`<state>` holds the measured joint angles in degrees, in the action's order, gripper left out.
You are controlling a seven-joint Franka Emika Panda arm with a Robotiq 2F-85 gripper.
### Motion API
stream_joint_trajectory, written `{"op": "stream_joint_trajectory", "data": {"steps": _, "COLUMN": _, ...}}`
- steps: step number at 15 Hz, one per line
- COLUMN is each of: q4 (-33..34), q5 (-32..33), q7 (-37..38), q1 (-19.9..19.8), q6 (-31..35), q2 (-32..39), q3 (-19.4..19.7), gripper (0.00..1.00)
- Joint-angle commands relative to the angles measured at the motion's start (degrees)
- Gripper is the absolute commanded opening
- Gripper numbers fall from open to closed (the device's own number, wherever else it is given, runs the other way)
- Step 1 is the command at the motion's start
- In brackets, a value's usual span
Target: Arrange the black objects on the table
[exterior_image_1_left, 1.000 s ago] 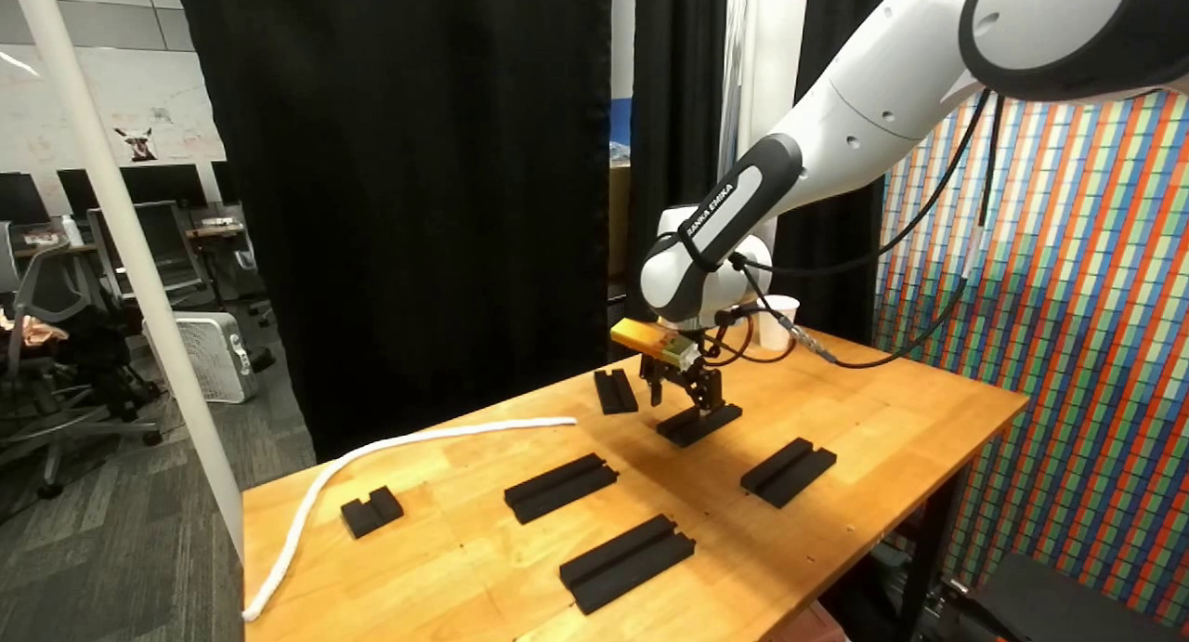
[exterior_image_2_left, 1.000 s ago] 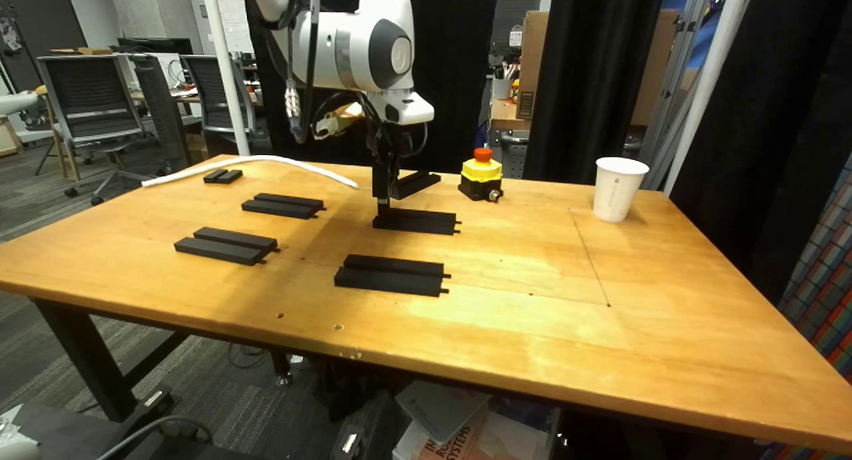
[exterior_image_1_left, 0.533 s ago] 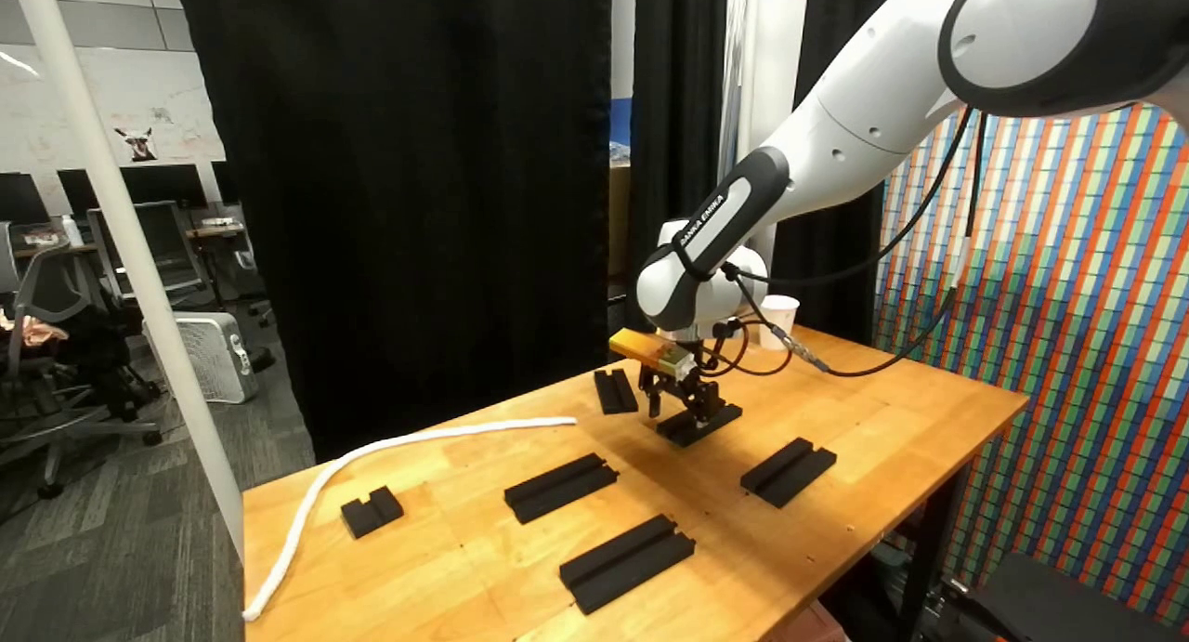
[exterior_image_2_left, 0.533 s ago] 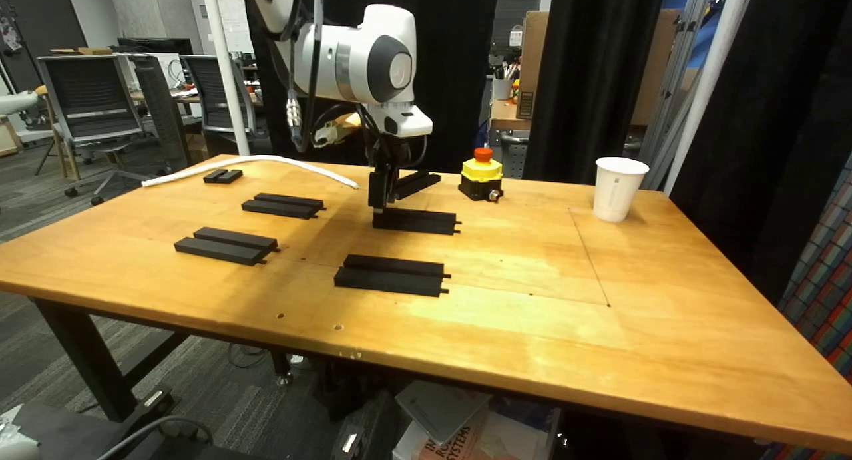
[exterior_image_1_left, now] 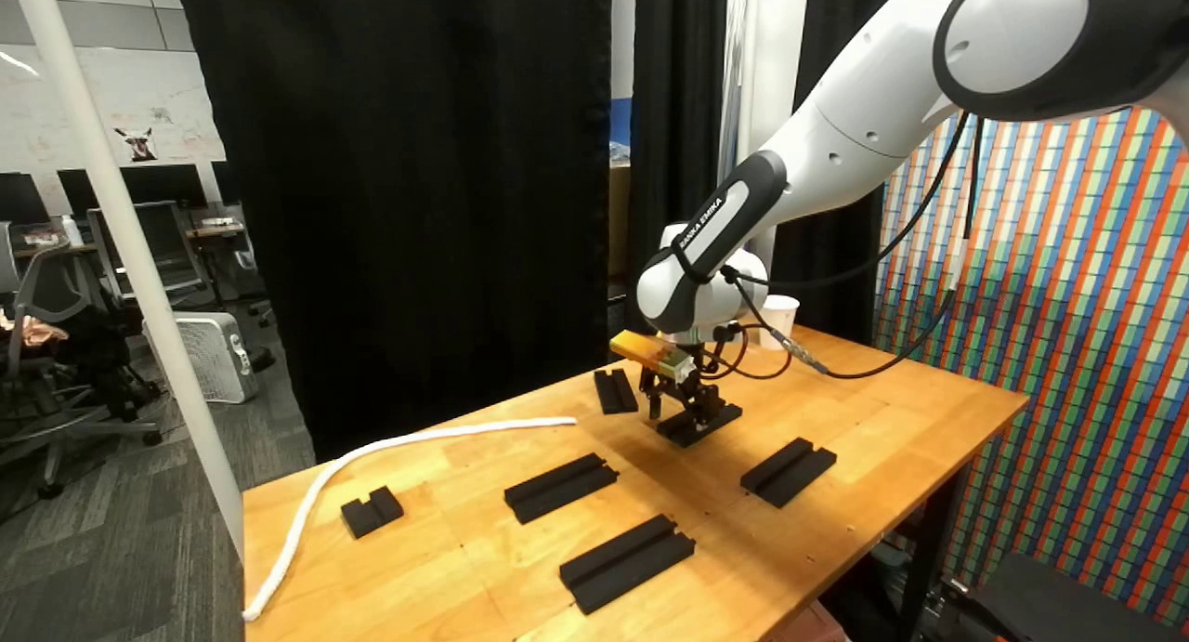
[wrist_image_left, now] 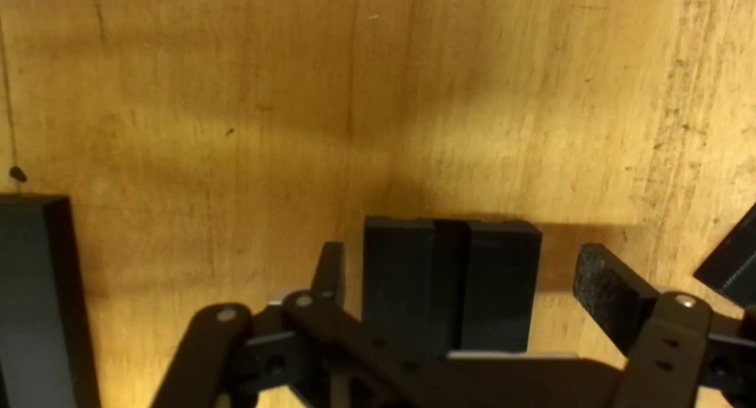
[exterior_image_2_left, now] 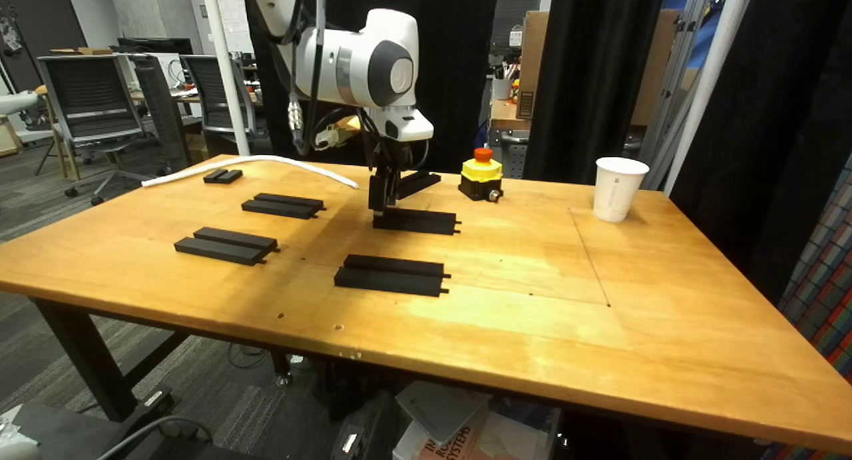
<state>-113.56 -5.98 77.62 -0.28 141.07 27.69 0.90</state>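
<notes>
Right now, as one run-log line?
gripper: open | wrist view: black block between fingers, ungripped | other five blocks: on table | cup: upright

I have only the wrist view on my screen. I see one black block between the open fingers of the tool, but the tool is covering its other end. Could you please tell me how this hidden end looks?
Observer: In an exterior view, two small tabs stick out of that end of the block.
Operator: I understand, thank you. And how many pieces of this kind are there altogether?
Observer: Both exterior views show six black blocks on the table, counting that one.
</notes>
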Motion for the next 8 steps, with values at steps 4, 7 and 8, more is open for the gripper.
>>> {"op": "stream_joint_trajectory", "data": {"steps": 4, "q4": 0.7, "q5": -1.5, "q7": -0.9, "q1": 1.4, "q6": 1.0, "q2": 0.5, "q3": 1.5, "gripper": 0.66}}
{"op": "stream_joint_trajectory", "data": {"steps": 7, "q4": 0.7, "q5": -1.6, "q7": -1.0, "q1": 1.5, "q6": 0.9, "q2": 0.3, "q3": 1.5, "gripper": 0.45}}
{"op": "stream_joint_trajectory", "data": {"steps": 8, "q4": 0.8, "q5": -1.8, "q7": -1.1, "q1": 1.4, "q6": 0.8, "q2": 0.4, "q3": 1.4, "gripper": 0.45}}
